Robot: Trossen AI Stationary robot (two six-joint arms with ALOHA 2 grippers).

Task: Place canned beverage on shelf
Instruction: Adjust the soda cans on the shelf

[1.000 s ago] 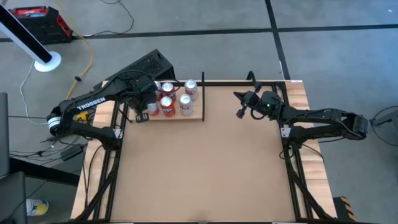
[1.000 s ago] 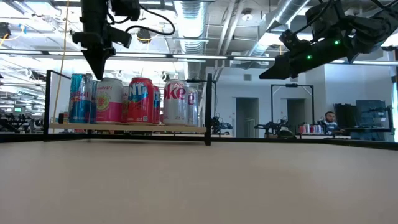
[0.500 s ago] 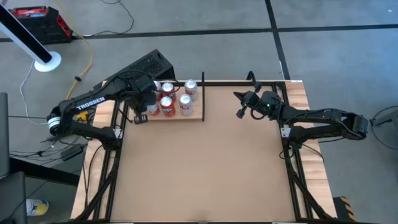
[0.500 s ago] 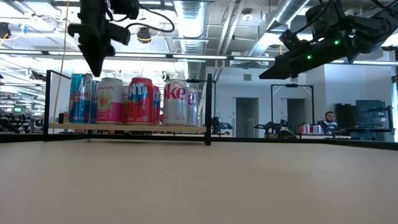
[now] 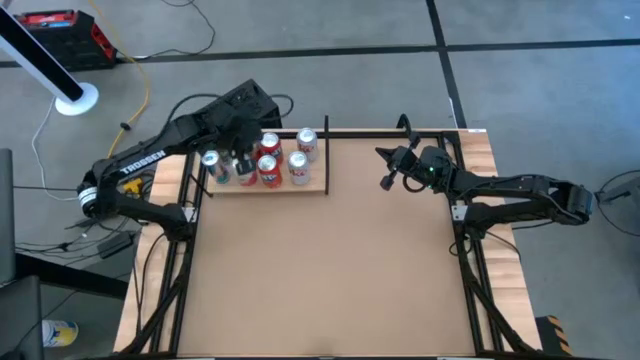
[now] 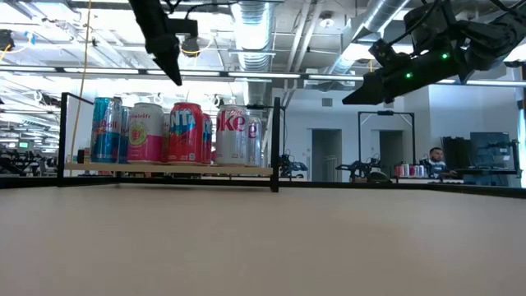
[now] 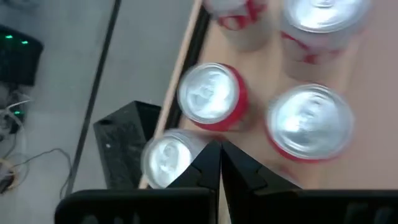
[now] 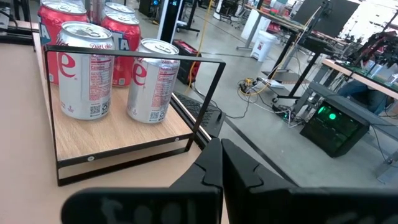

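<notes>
Well, we see the left gripper (image 6: 174,72) pinched closed and carrying nothing, hanging above the shelf (image 6: 168,169) with the cans (image 6: 174,132) right below its tips. From the left wrist view we look straight down on four silver lids, a red can (image 7: 212,99) just ahead of the fingertips. Every can we can see stands upright on the pale panel inside the black rods, so to our eye the placing is done. The right gripper (image 5: 385,180) waits closed and bare, well apart from the shelf over open table. The risk now is a clumsy exit: if we sink or swing sideways while low, the closed tips could clip a lid or the rail and topple tightly packed neighbours. We'd judge a clean climb safest.
</notes>
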